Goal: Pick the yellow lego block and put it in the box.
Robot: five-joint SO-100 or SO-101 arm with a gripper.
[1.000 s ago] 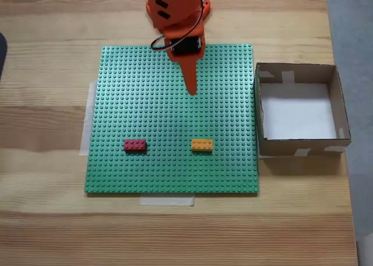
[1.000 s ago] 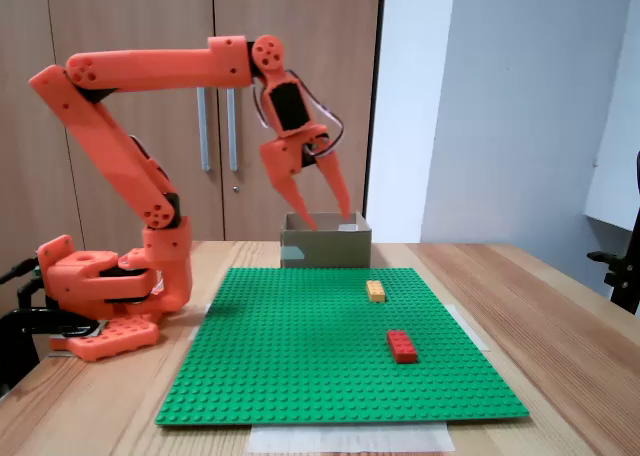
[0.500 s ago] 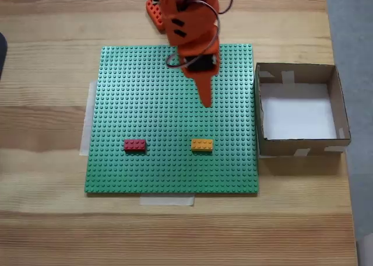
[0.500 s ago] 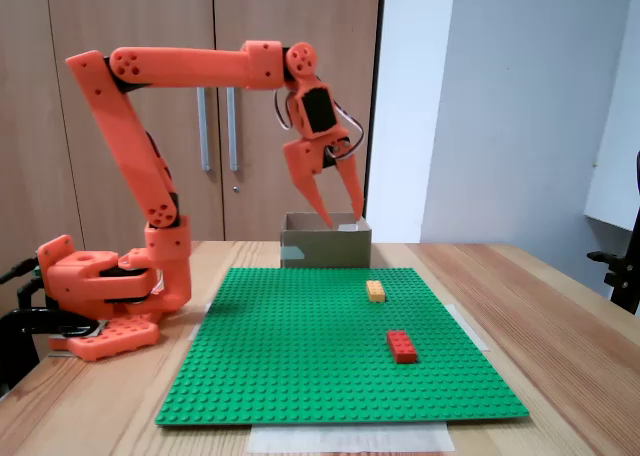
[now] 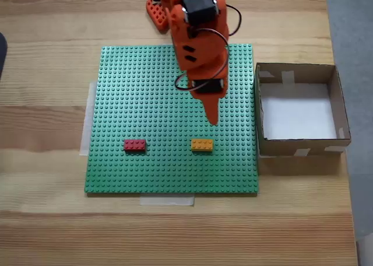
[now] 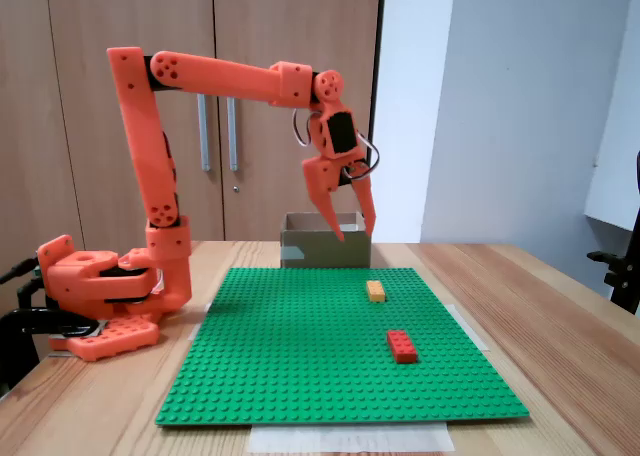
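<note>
The yellow lego block (image 5: 202,144) (image 6: 375,291) lies flat on the green baseplate (image 5: 145,102) (image 6: 300,346), with a red brick (image 5: 134,144) (image 6: 402,346) beside it. The brown cardboard box (image 5: 300,143) (image 6: 325,249) with a white bottom stands at the baseplate's edge and holds nothing. My orange gripper (image 5: 212,119) (image 6: 354,234) hangs open in the air above the baseplate, fingers pointing down, short of the yellow block and holding nothing.
The arm's orange base (image 6: 100,296) sits on the wooden table (image 5: 46,219) beyond the baseplate. Tape strips (image 5: 166,200) hold the baseplate down. Wooden cabinet doors (image 6: 120,16) stand behind the arm in the side fixed view.
The arm has stretched out and carried the open gripper over the baseplate toward the yellow block, and lower. Both bricks and the box have stayed put.
</note>
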